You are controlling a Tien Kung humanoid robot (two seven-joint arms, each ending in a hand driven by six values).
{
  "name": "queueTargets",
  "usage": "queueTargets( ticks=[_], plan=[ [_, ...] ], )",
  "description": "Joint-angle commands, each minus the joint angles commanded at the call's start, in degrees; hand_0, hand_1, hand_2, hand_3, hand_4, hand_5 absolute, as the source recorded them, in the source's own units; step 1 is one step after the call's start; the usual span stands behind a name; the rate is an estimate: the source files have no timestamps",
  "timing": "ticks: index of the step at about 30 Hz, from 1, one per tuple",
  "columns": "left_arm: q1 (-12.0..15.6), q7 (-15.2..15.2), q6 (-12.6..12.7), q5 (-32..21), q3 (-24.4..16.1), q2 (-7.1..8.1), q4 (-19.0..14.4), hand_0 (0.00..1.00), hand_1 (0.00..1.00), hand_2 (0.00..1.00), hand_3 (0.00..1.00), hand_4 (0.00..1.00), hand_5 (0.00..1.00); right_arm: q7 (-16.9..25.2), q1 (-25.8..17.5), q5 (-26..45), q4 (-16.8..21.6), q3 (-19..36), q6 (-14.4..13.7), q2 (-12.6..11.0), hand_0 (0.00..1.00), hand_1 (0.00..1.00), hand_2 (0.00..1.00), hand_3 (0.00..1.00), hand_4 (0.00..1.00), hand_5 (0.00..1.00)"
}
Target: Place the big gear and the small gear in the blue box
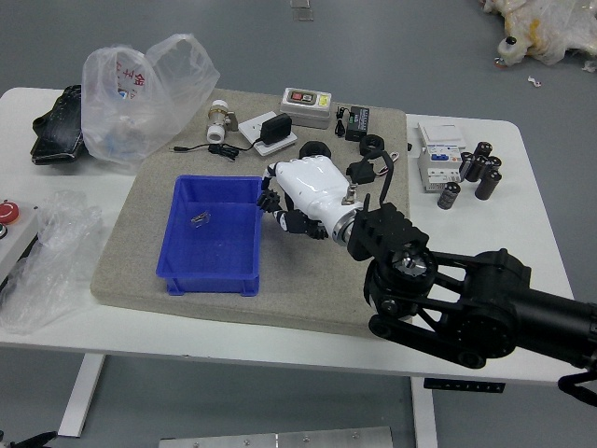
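Now, the right hand [311, 191] comes in from 4 o'clock and is pinching the small gear [270, 201] in its fingertips, just at the 3 o'clock side of the blue box [254, 282]. I cannot tell if this gear touches the rim. The box sits at 9 o'clock on the grey mat [308, 313], with 1 small shiny thing [200, 219] inside. The big gear I cannot make out near the hand. At 12 o'clock, 1 black ring [314, 148] is partly covered by the hand. A plastic bag [121, 103] lies at 10 o'clock, and a white carton [438, 168] stands at 2 o'clock.
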Motion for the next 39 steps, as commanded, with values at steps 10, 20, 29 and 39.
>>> queueTargets(
  ticks=[10,20,29,39],
  plan=[
    [-0.02,0.08,-0.18,0.43,-0.17,0.03,-0.03,0.618,0.592,0.543,0.625,0.686,0.542,0.74,7.03,-1.56,-3.68,-5.64,0.47,4.93,0.310,0.396,0.293,0.559,0.515,0.155],
    [0.03,-0.11,-0.24,0.33,0.05,0.03,0.04,0.618,0.592,0.543,0.626,0.686,0.541,1.55,9.29,-3.04,-6.96,-10.85,0.55,6.28,0.308,0.395,0.292,0.560,0.514,0.156],
    [-0.03,-0.37,-0.30,0.18,0.31,-0.04,0.12,0.618,0.592,0.543,0.626,0.686,0.542,1.77,9.63,-2.73,-7.47,-13.17,0.45,6.85,0.306,0.396,0.292,0.560,0.515,0.161],
    [-0.08,-0.70,-0.37,-0.06,0.69,0.07,0.25,0.618,0.592,0.543,0.626,0.686,0.542,2.32,9.70,-1.22,-9.22,-16.24,0.04,7.39,0.305,0.396,0.290,0.558,0.523,0.158]
  ],
)
